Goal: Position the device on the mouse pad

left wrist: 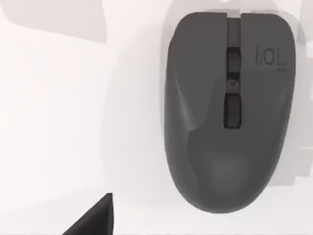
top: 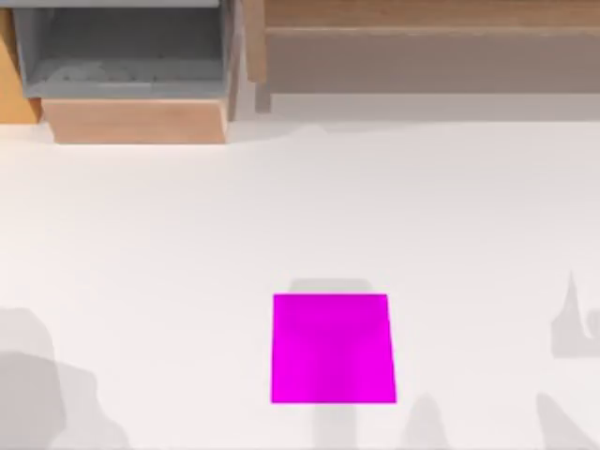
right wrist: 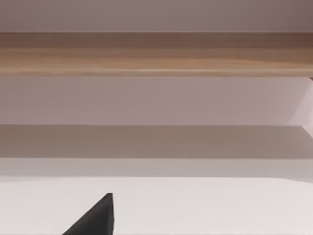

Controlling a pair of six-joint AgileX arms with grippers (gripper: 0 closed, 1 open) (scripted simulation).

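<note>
The mouse pad (top: 332, 349) is a flat magenta rectangle lying on the white table near the front edge, about the middle, with nothing on it. The device (left wrist: 227, 112), a dark grey mouse with a scroll wheel and a rounded end, rests on the white table directly under my left arm's wrist camera. A black corner of my left gripper (left wrist: 93, 218) juts into the left wrist view, apart from the device. A black corner of my right gripper (right wrist: 93, 218) shows in the right wrist view, above bare table.
A grey open box (top: 122, 52) on a wooden base stands at the back left. A long wooden shelf (top: 422, 47) runs along the back right, and the right wrist view faces the shelf (right wrist: 156, 54). Arm shadows fall on the table's front left and front right.
</note>
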